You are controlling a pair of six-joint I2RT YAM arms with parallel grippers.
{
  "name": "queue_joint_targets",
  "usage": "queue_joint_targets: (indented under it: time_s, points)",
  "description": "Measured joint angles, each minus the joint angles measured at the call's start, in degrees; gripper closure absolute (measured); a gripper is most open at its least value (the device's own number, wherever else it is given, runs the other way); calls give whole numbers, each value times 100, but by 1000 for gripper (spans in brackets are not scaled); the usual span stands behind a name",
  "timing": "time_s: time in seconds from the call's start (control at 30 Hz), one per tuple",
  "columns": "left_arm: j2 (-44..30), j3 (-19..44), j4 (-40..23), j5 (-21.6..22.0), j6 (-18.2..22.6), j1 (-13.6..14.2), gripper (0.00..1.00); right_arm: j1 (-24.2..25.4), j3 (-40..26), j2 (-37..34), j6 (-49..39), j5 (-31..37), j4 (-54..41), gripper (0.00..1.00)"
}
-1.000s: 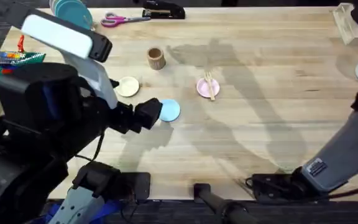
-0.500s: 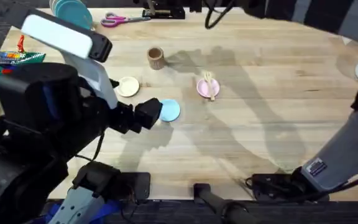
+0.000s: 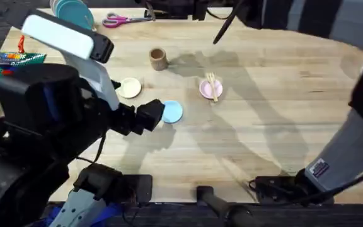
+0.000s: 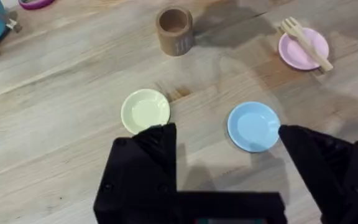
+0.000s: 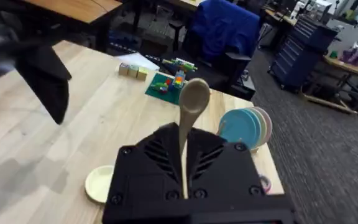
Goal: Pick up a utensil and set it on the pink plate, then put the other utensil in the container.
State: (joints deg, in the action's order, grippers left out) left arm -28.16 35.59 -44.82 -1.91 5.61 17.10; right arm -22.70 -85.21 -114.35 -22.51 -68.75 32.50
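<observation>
Pale wooden planks make up the table, with an office floor, chairs and blue cabinets showing beyond its edge in the right wrist view. In that view the right gripper is closed tight on the thin handle of the spoon, which stands upright out of the jaws with its oval bowl at the top; the gripper is raised well above the table. The left gripper hangs with its jaws spread wide and nothing between them; in its own wrist view one black finger sits just beside the pale yellow plate and the other just beside the light blue plate, neither clearly touching. In the overhead view the left arm's bulk rises large and dark at the lower left, next to the blue plate. The fork lies across the pink plate, tines toward the far side and handle end reaching past the near rim. The container, a brown wooden cup, stands upright and apart from the plates, farther back on the table, its opening unobstructed. Pink-handled scissors and a stack of teal plates lie at the far edge.
</observation>
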Motion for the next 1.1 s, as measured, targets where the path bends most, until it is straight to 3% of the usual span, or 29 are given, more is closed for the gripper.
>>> queue_joint_targets:
  time_s: [1.1]
  points:
    - [0,0,0,1,2,0,7,-15,0,-1995,3,-33,1658,968]
